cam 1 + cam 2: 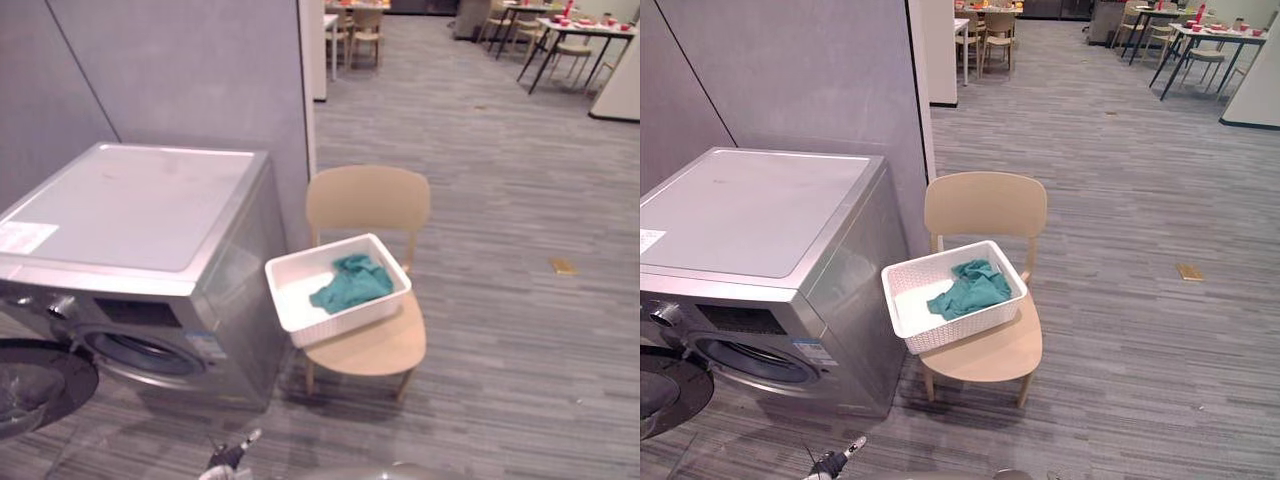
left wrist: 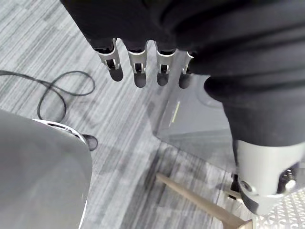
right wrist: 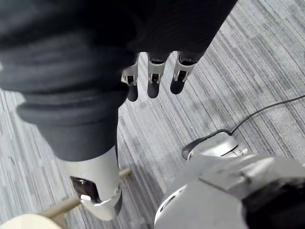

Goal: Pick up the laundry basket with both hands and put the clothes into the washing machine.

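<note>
A white laundry basket (image 1: 345, 312) rests on the seat of a light wooden chair (image 1: 372, 200), tipped a little toward the front left. A teal cloth (image 1: 352, 282) lies crumpled inside it. To the chair's left stands the silver washing machine (image 1: 130, 230), its round dark door (image 1: 40, 385) swung open at the lower left. My left hand (image 2: 137, 59) hangs over the floor with straight fingers and holds nothing. My right hand (image 3: 153, 71) hangs the same way, empty, well short of the basket.
A grey partition wall (image 1: 180, 70) stands behind the machine. Open striped carpet stretches to the right, with a small yellowish thing (image 1: 562, 265) lying on it. Tables and chairs (image 1: 575, 40) stand far back.
</note>
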### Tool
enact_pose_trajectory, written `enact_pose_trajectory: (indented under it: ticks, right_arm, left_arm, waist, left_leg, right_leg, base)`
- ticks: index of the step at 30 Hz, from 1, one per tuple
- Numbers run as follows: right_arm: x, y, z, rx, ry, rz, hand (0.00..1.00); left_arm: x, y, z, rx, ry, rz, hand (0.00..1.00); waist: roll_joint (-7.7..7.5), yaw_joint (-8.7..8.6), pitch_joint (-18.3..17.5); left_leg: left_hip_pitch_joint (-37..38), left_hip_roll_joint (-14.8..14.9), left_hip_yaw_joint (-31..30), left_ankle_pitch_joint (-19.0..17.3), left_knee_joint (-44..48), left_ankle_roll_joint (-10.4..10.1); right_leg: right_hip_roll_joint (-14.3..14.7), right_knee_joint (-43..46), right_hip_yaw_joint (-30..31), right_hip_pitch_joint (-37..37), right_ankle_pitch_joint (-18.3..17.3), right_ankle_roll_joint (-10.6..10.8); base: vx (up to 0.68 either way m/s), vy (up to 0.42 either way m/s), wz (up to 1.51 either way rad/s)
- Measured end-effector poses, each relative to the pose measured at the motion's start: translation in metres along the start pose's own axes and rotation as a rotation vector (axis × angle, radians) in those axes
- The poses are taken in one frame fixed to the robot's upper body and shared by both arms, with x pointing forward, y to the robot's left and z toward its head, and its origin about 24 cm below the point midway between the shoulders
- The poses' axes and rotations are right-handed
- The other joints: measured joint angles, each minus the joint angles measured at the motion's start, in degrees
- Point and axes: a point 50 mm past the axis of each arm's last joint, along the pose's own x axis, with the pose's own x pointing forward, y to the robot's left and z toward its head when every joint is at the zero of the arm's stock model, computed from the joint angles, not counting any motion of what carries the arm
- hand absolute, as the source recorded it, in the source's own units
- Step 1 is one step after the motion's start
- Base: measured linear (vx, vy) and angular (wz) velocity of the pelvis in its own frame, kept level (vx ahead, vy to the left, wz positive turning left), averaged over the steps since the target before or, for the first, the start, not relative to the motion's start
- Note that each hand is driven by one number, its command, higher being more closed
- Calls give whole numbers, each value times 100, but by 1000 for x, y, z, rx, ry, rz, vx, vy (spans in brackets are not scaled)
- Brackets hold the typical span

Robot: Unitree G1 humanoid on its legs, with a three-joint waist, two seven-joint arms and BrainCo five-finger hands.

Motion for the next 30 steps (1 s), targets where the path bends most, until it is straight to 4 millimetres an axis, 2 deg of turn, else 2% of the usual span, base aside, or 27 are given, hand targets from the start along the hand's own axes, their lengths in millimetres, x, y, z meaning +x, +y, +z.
enact_pose_trajectory:
  ticks: [3, 5, 6, 7, 8, 9, 10, 11, 12, 13, 14, 15, 16, 17, 18, 19, 21, 22, 24, 26, 27, 29, 30]
  right_arm:
    - [-3, 12, 31, -25, -143, 47, 0]
    - [-14, 23, 59, -44, -299, 97, 0]
    - [-19, 25, 64, -33, -335, 107, 0]
    - [-28, 27, 71, -6, -397, 117, 0]
    - [-35, 26, 78, 11, -452, 120, 0]
    - [-39, 24, 84, 15, -486, 118, 0]
    - [-48, 23, 102, 28, -573, 117, 0]
    - [-58, 24, 121, 47, -664, 114, 0]
    - [-64, 25, 131, 53, -709, 116, 0]
    - [-77, 24, 150, 59, -810, 100, 0]
    - [-82, 23, 158, 55, -850, 93, 0]
    - [-88, 19, 168, 49, -902, 75, 0]
    - [-90, 5, 185, 2, -956, 15, 0]
    - [-93, -2, 193, -22, -986, -13, 0]
    - [-99, -13, 212, -75, -1052, -61, 0]
    - [-106, -18, 230, -127, -1109, -82, 0]
    - [-113, -20, 248, -175, -1160, -91, 0]
    - [-114, -18, 259, -218, -1178, -76, 0]
    - [-113, -12, 274, -307, -1183, -53, 0]
    - [-117, 12, 298, -413, -1211, 17, 0]
    - [-118, 20, 303, -435, -1221, 35, 0]
    - [-135, 53, 328, -531, -1287, 106, 0]
    - [-140, 61, 334, -557, -1307, 117, 0]
  left_arm:
    - [0, -5, 4, 37, -16, -20, 0]
    - [0, -9, 12, 89, -48, -33, 0]
    - [0, -9, 14, 88, -57, -34, 0]
    - [0, -9, 18, 87, -74, -32, 0]
    - [0, -7, 20, 85, -87, -25, 0]
    - [0, -7, 23, 82, -98, -23, 0]
    - [0, -6, 25, 72, -106, -21, 0]
    - [0, -7, 25, 71, -106, -22, 0]
    - [0, -7, 25, 73, -105, -23, 0]
    - [0, -7, 24, 80, -106, -23, 0]
    - [0, -6, 25, 84, -108, -20, 0]
    - [0, 1, 22, 96, -103, -4, 0]
    - [0, -4, 19, 88, -86, -15, 0]
    - [-1, -10, 17, 80, -82, -32, 0]
    - [-3, -17, 13, 65, -74, -51, 0]
    - [-4, -20, 10, 62, -64, -66, 0]
    - [-4, -19, 7, 60, -58, -67, 0]
    - [-4, -17, 5, 63, -53, -63, 0]
    - [-4, -17, 7, 80, -60, -68, 0]
    - [-3, -15, 15, 115, -89, -71, 0]
    - [-2, -14, 18, 126, -100, -70, 0]
    - [-1, -14, 35, 158, -158, -76, 0]
    - [0, -15, 39, 161, -171, -78, 0]
  waist:
    - [-54, -6, 56]
    - [-143, -29, 235]
    - [-149, -27, 282]
    - [-126, -34, 397]
    - [-177, -29, 426]
    - [-200, -13, 417]
    - [-206, 5, 423]
    - [-174, 6, 422]
    - [-159, 2, 423]
    - [-173, 7, 408]
    - [-214, 11, 395]
    - [-338, 6, 351]
    - [-158, -39, 318]
    - [-95, -14, 292]
    - [74, -9, 199]
    - [178, -33, 145]
    - [207, -25, 127]
    - [206, -33, 128]
    - [209, -33, 130]
    - [214, -25, 257]
    - [182, -22, 339]
    - [186, -12, 695]
    - [172, -4, 800]
  left_leg:
    - [3, -147, 34, -54, -61, 80]
    - [49, -142, -18, -157, 18, 115]
    - [75, -122, -60, -196, 80, 116]
    - [125, -42, -187, -303, 265, 127]
    - [120, 68, -248, -372, 435, 109]
    - [99, 105, -280, -394, 493, 48]
    - [66, 215, -312, -471, 600, -33]
    - [76, 359, -322, -532, 638, -124]
    - [91, 437, -325, -563, 653, -173]
    - [131, 589, -327, -659, 669, -330]
    - [112, 610, -361, -695, 674, -402]
    - [150, 572, -439, -746, 665, -544]
    - [268, 733, -656, -704, 530, -632]
    - [293, 794, -720, -654, 421, -631]
    - [310, 866, -816, -481, 259, -728]
    - [328, 893, -882, -263, 95, -820]
    - [303, 922, -959, 15, -38, -825]
    - [231, 983, -990, 133, -50, -856]
    - [49, 1081, -1081, 147, -46, -863]
    - [-218, 1087, -1117, 184, -73, -929]
    - [-291, 1076, -1129, 196, -73, -949]
    - [-700, 1060, -1254, 194, -53, -959]
    - [-772, 1036, -1268, 203, -50, -974]
  right_leg:
    - [-155, 422, 106, -213, -194, 211]
    - [-199, 1656, 447, -697, -153, 411]
    - [-176, 2017, 554, -808, -88, 514]
    - [-138, 2565, 763, -1015, 50, 562]
    - [-71, 2923, 901, -1123, -54, 446]
    - [-80, 2964, 932, -1191, -127, 365]
    - [-134, 2874, 967, -1309, -222, 265]
    - [-211, 2600, 961, -1402, -259, 284]
    - [-254, 2373, 961, -1429, -259, 284]
    - [-302, 1614, 1068, -1398, -217, 325]
    - [-308, 1219, 1162, -1330, -115, 322]
    - [-417, 782, 1280, -1218, 328, 558]
    - [-273, 895, 1058, -1100, 324, 567]
    - [-189, 958, 995, -1123, 231, 518]
    - [-145, 1183, 882, -1237, 50, 443]
    - [-110, 1328, 765, -1287, -57, 405]
    - [-110, 1285, 631, -1252, -67, 384]
    - [-91, 1195, 500, -1182, -53, 362]
    - [-66, 1087, 275, -1152, -23, 314]
    - [-105, 1059, 148, -1311, 57, 248]
    - [-120, 1048, 132, -1362, 100, 249]
    - [-164, 932, 13, -1605, 284, 249]
    - [-192, 916, 3, -1677, 324, 260]
  base:
    - [60, 33, -10]
    - [48, -6, 14]
    - [45, -20, 38]
    - [114, -66, 52]
    - [128, -89, 50]
    - [144, -128, 33]
    - [120, -160, 7]
    - [125, -182, -1]
    - [192, -294, -11]
    - [182, -281, -9]
    - [236, -401, 3]
    - [243, -370, 30]
    - [243, -365, 34]
    - [250, -303, 36]
    - [209, -276, 31]
    - [200, -262, 37]
    - [140, -197, 35]
    - [101, -151, 50]
    - [35, -58, 53]
    - [-42, 16, 36]
    - [-130, 32, 25]
    - [-187, 40, 32]
    - [-200, 52, 27]
